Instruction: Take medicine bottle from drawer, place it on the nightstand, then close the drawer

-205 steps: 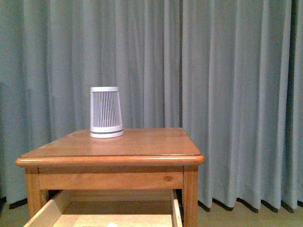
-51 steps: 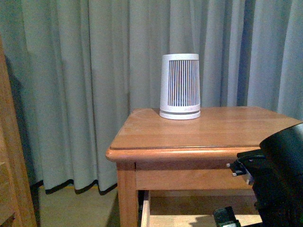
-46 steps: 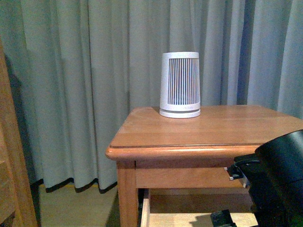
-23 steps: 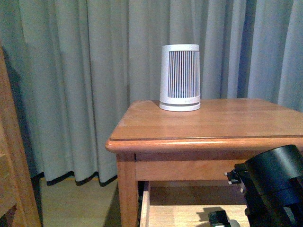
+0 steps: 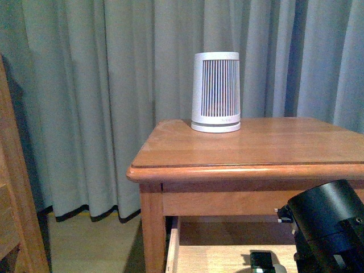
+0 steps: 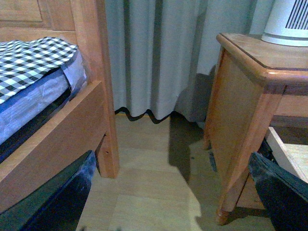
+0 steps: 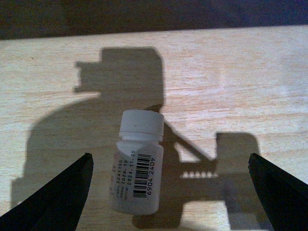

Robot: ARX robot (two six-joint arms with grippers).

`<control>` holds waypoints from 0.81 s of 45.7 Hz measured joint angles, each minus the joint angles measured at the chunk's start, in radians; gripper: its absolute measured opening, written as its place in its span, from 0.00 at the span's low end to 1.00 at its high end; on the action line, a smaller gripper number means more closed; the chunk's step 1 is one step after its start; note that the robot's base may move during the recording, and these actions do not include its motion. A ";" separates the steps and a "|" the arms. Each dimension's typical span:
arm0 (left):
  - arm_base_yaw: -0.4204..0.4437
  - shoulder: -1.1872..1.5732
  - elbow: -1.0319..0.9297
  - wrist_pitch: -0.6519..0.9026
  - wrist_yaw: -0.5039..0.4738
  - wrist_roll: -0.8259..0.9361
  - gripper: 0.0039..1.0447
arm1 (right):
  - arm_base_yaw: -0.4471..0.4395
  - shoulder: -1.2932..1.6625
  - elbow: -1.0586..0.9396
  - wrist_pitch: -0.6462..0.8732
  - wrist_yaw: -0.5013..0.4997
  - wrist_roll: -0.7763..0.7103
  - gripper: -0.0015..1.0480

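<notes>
Right wrist view: one medicine bottle (image 7: 139,166) is sitting on the pale, grainy wood floor of the drawer (image 7: 231,86). It is a small white plastic cylinder with one white cap (image 7: 141,124) and one barcode label (image 7: 144,173). It is lying on its side. The right gripper (image 7: 169,166) is hanging over it, its two dark jaws spread wide, one on each side of the bottle, neither touching.

Front view: one nightstand (image 5: 250,151), honey-brown varnished wood with a rounded top edge, is carrying one white tapered device (image 5: 216,92) with vertical slats. One drawer (image 5: 210,260) is standing pulled out under the top, and the black right arm (image 5: 333,236) is reaching into it. A grey pleated curtain (image 5: 91,85) is hanging behind.

Left wrist view: the left gripper (image 6: 171,183) is hovering above the wooden floor (image 6: 144,139) beside the nightstand, two jaws spread, nothing between. One black-and-white checked cloth (image 6: 29,57) is lying on a wooden bed nearby.
</notes>
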 joint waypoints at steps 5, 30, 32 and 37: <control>0.000 0.000 0.000 0.000 0.000 0.000 0.94 | 0.000 0.012 0.019 -0.042 -0.009 0.029 0.93; 0.000 0.000 0.000 0.000 0.000 0.000 0.94 | 0.014 0.104 0.121 -0.112 0.025 0.135 0.88; 0.000 0.000 0.000 0.000 0.000 0.000 0.94 | 0.019 0.118 0.124 -0.116 0.041 0.134 0.82; 0.000 0.000 0.000 0.000 0.000 0.000 0.94 | 0.022 0.129 0.145 -0.144 0.040 0.139 0.63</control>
